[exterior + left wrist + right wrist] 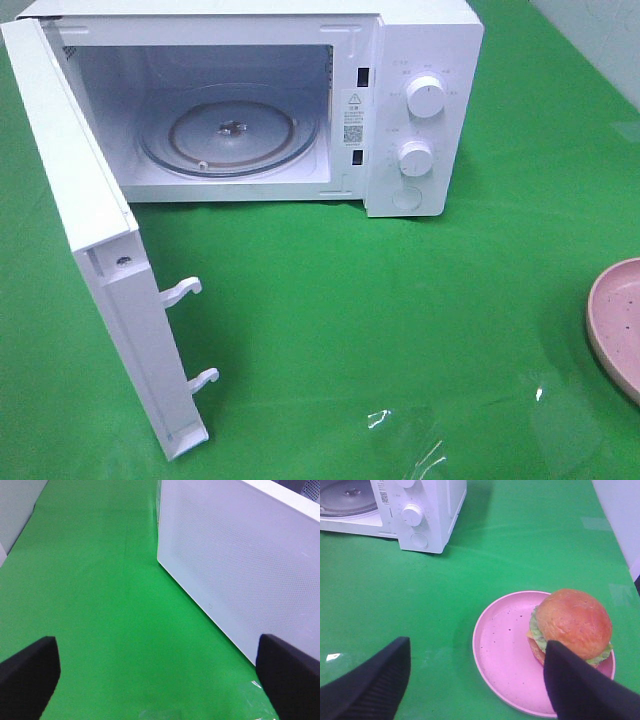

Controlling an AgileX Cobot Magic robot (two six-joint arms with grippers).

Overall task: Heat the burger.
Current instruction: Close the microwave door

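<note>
The burger, with a golden-brown bun, lettuce and cheese, sits on one side of a pink speckled plate. In the exterior high view only the plate's edge shows at the right border and the burger is out of view. My right gripper is open above the plate, one finger in front of the burger, touching nothing. My left gripper is open and empty over the green cloth beside the microwave's open door. The white microwave stands open with its glass turntable bare.
The microwave door swings out to the left, with two latch hooks sticking out. A green cloth covers the table. A clear plastic wrinkle lies near the front edge. Two white knobs sit on the microwave's panel.
</note>
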